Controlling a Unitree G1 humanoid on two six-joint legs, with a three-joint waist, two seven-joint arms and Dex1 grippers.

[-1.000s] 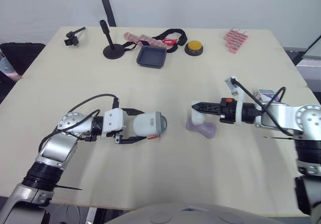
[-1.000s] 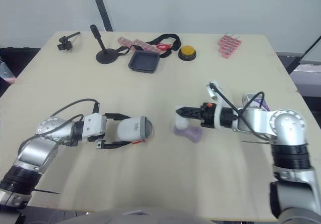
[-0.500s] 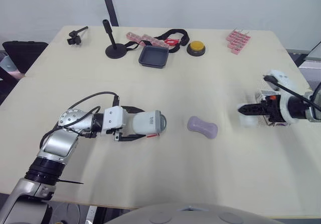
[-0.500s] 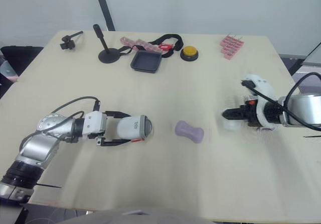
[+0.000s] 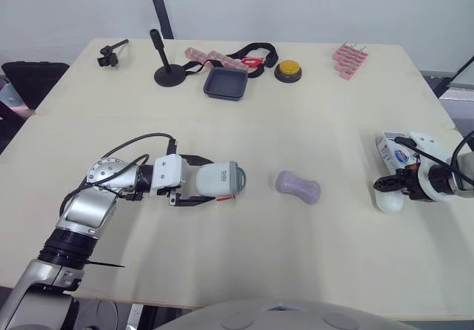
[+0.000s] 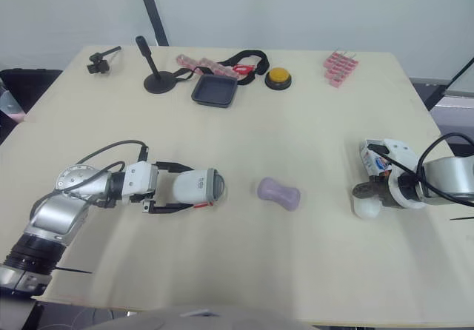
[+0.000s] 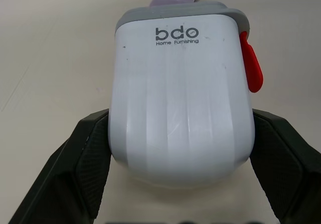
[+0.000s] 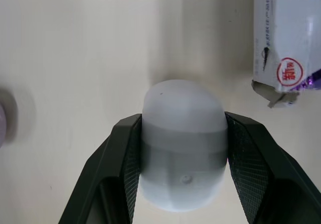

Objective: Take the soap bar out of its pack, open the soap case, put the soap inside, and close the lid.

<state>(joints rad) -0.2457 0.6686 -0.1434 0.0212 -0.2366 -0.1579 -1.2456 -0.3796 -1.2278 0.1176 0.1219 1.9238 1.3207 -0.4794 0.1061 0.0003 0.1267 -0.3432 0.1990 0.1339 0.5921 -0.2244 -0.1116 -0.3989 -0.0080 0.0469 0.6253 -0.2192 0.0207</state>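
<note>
A purple soap bar lies bare on the table's middle. To its left my left gripper is shut on the white soap case, which lies on its side with a grey rim and a red latch facing the soap. At the table's right edge my right gripper is shut on a white translucent rounded piece, resting on or just above the tabletop. The opened soap pack lies just behind that piece.
Along the far edge stand a dark tray, a yellow button, a black stand, a black strap, pink clips and a small black clamp.
My right gripper has carried the white piece from over the soap rightward to the table's right edge beside the pack, leaving the soap bare. The left gripper and case have stayed put.
</note>
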